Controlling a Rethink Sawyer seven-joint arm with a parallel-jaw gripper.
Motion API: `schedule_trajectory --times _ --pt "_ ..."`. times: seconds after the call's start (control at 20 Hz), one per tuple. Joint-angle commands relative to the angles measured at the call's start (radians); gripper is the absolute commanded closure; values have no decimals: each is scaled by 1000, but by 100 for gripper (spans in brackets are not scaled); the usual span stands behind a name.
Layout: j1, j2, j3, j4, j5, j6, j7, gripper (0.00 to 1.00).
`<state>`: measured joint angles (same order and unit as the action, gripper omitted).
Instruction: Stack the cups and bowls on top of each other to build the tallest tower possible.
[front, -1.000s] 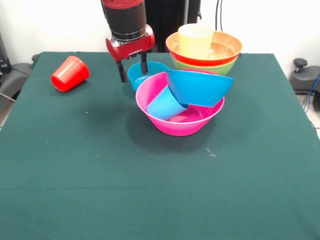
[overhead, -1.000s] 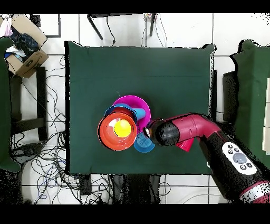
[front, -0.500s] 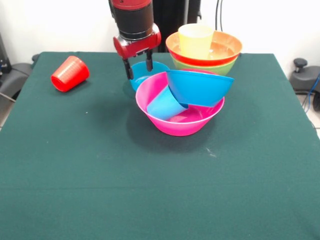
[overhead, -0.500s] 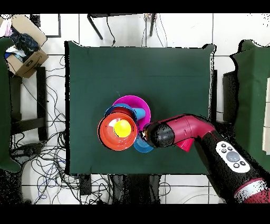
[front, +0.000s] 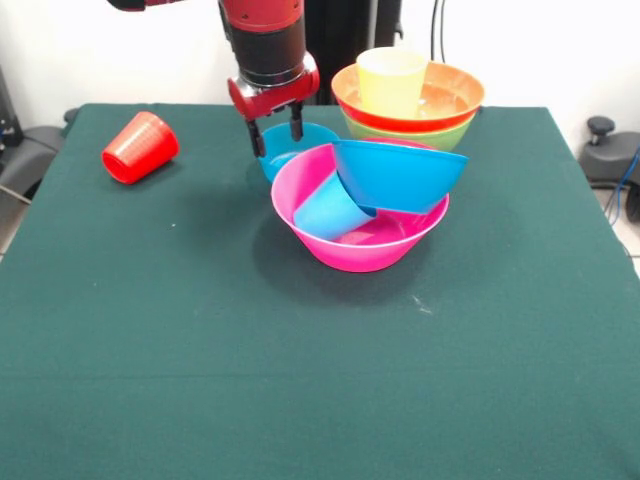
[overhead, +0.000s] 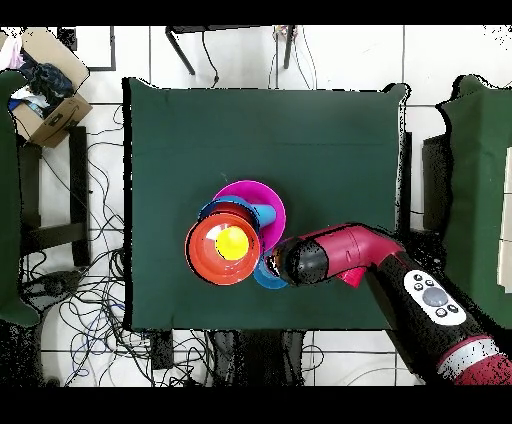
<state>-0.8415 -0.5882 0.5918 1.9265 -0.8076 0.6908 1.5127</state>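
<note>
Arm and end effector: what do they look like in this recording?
The arm has a glossy red shell with black sections, and a white oval panel with grey round buttons. In the front view its wrist is a black ribbed cylinder above a red block. The end effector has two thin dark fingers. No loose cables show on it.

— Can any text, label, brand, number or sign be read?
— None can be read. No lettering is seen on the bowls, the cups, the arm or the table in either view.
</note>
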Motion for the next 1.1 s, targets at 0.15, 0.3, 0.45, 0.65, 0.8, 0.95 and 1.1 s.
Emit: schedule_trajectory --times 0.15,0.3,0.45,0.65,0.8,0.95,1.1 --pt "26 21 -77 -43 -82 11 -32 0" --pt "24 5 -80 -35 -76 14 -42 0" --pt "32 0 -85 -22 -75 1 -30 0" --pt "52 12 -88 -18 -77 -18 -7 0" --pt "79 27 -106 -27 -87 -43 38 0" --pt "92 52 -121 -50 -94 -62 50 0" --pt "95 85 -143 -69 -111 -96 58 0"
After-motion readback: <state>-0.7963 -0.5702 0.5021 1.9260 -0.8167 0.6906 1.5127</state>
